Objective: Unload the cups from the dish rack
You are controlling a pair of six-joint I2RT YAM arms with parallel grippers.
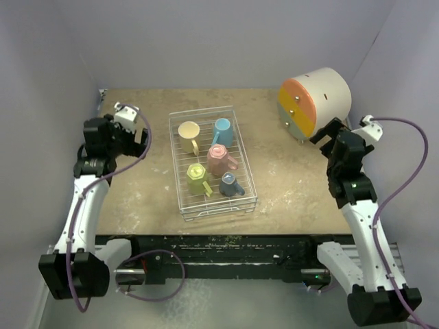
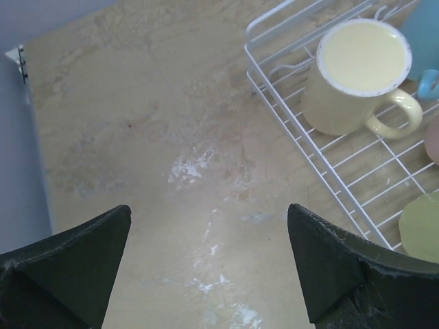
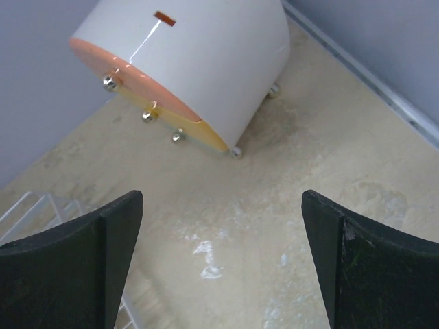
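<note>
Mottled beige tabletop (image 1: pixel 137 199), lilac walls (image 1: pixel 206 41), cups (image 1: pixel 221 159) in centre dish rack (image 1: pixel 178 171), left gripper (image 2: pixel 208 226) and right gripper (image 3: pixel 221 205) spread wide, empty, white scuffs (image 2: pixel 188 168) in wrist and top external views

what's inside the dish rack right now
Five mugs sit in the dish rack: a yellow mug, a light blue mug, a pink mug, a green mug and a grey-blue mug. The wire floor under each is hidden.
</note>
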